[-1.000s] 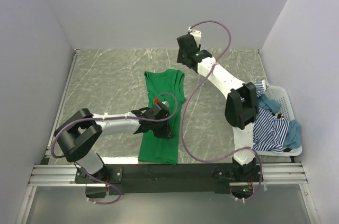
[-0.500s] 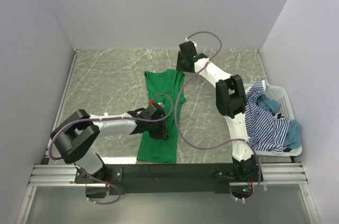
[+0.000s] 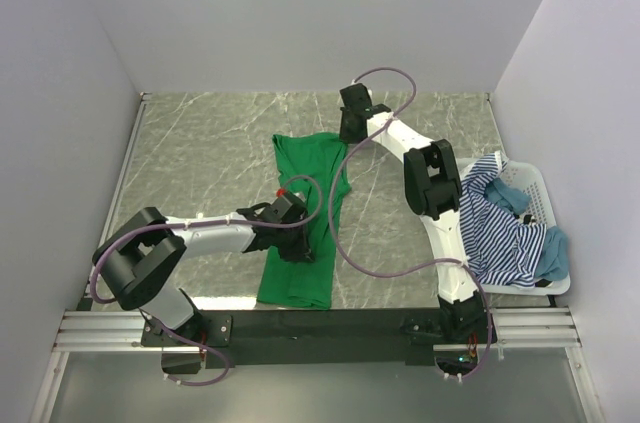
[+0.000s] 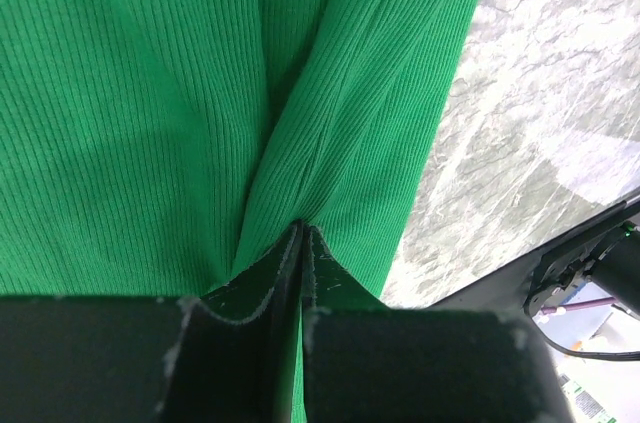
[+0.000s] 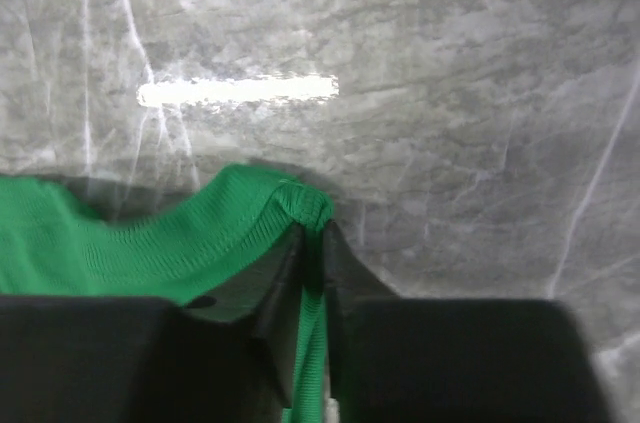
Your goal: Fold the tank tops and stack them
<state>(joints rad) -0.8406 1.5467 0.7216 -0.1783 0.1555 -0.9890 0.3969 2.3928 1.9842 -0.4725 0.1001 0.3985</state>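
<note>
A bright green tank top lies lengthwise on the marble table, its straps at the far end. My left gripper is shut on a pinch of its ribbed cloth near the right side of the lower body, and folds run from the jaws. My right gripper is at the far right strap and is shut on the green strap, which bunches over its tips. A navy-and-white striped tank top and a teal blue one lie heaped in the white basket at the right.
The marble table top stretches left of the green top. Grey walls close in the left, back and right. The arms' purple cables loop over the table between the arms. A black rail runs along the near edge.
My right gripper dropped onto the far right strap and closed on it. The right arm's elbow swung left and forward. The left gripper kept its pinch and shifted slightly left.
</note>
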